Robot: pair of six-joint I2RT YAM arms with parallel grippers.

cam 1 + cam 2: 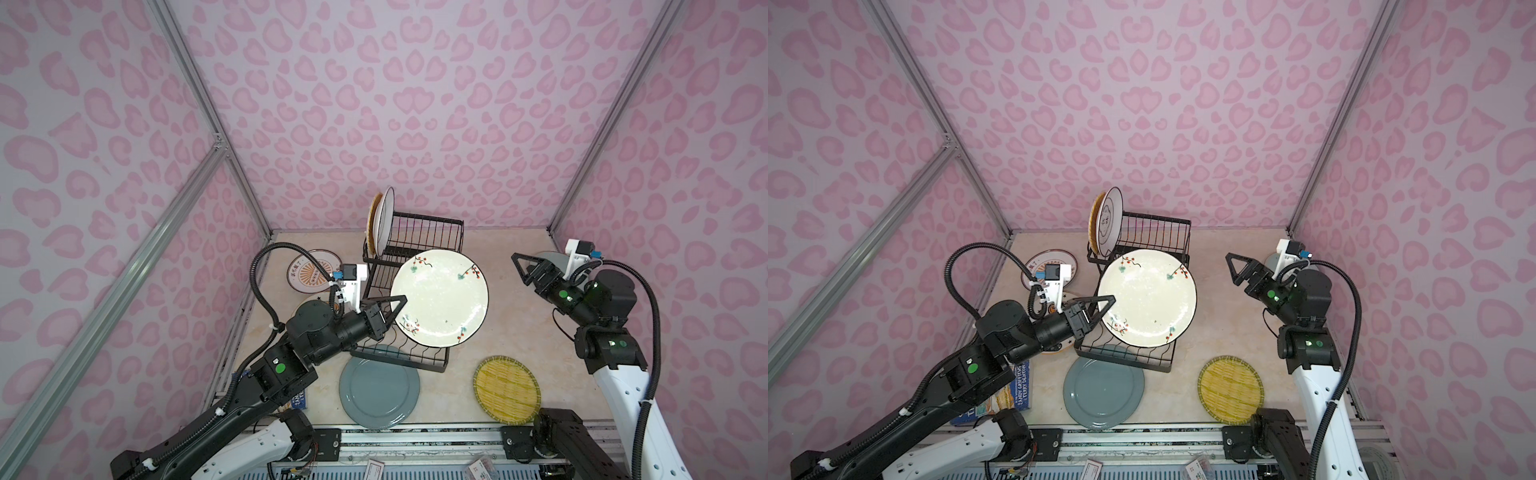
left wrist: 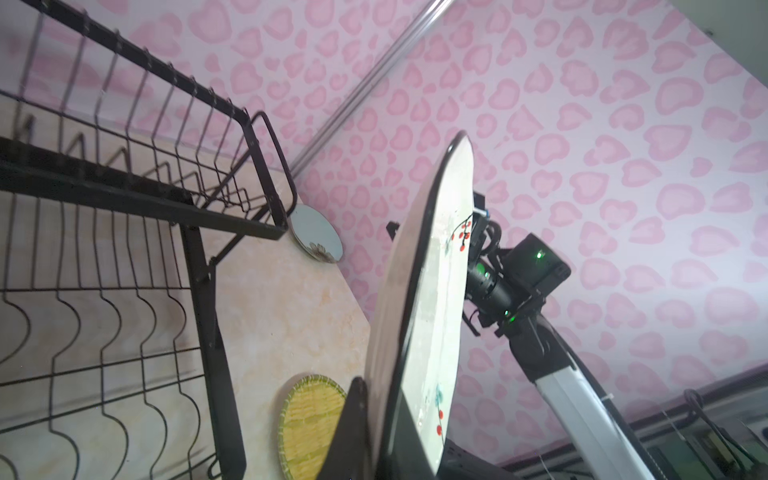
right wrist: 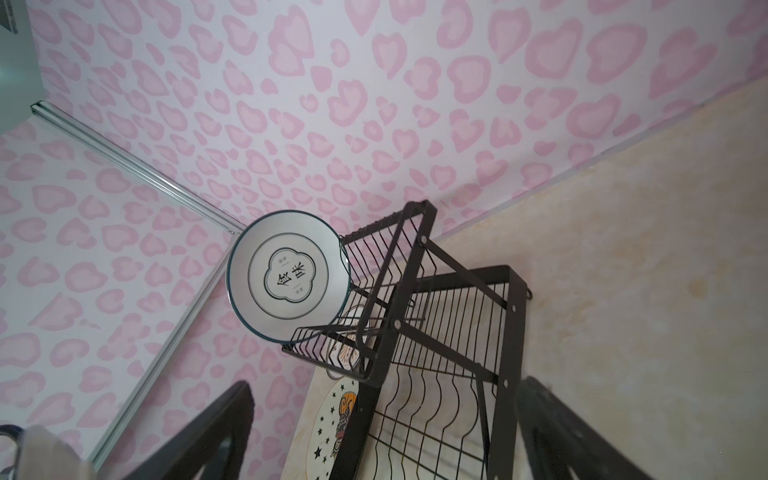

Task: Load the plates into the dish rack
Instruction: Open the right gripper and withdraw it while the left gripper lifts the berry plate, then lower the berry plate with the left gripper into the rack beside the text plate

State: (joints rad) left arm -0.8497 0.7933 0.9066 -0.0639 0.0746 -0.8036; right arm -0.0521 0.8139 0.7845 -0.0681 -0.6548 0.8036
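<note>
Sprig-pattern plate (image 1: 439, 298) is being held aloft over the dish rack (image 1: 428, 216), approx. above the step btwn raised basket and lower wavy-wire tier. No wire contact is showing in the left wrist view. Left gripper (image 1: 400, 305) is clamping it at the rim, jaws pinched on either face. This rim grip is leaving the opposite edge free, prob. so that edge can enter a slot first. Plate is tilting face-up towards the top camera, so it is judged to need turning on edge before lowering.

Right gripper (image 1: 525, 268) is standing off to the right, jaws wide apart, carrying nothing, likely keeping clear of the swing.

Black-ring plate (image 1: 383, 220) and orange woven plate (image 1: 371, 226) are standing on edge at the basket's left end in both top views, leaving other slots free.

Lying flat on table (image 1: 498, 324), awaiting loading:
- teal-grey plate (image 1: 379, 386), far edge tucked under rack's front
- yellow woven plate (image 1: 506, 390)
- sunburst plate (image 1: 311, 272)
- star plate (image 3: 332, 424)
- pale blue plate (image 2: 316, 232)

Task is judged approx. a quarter done.
</note>
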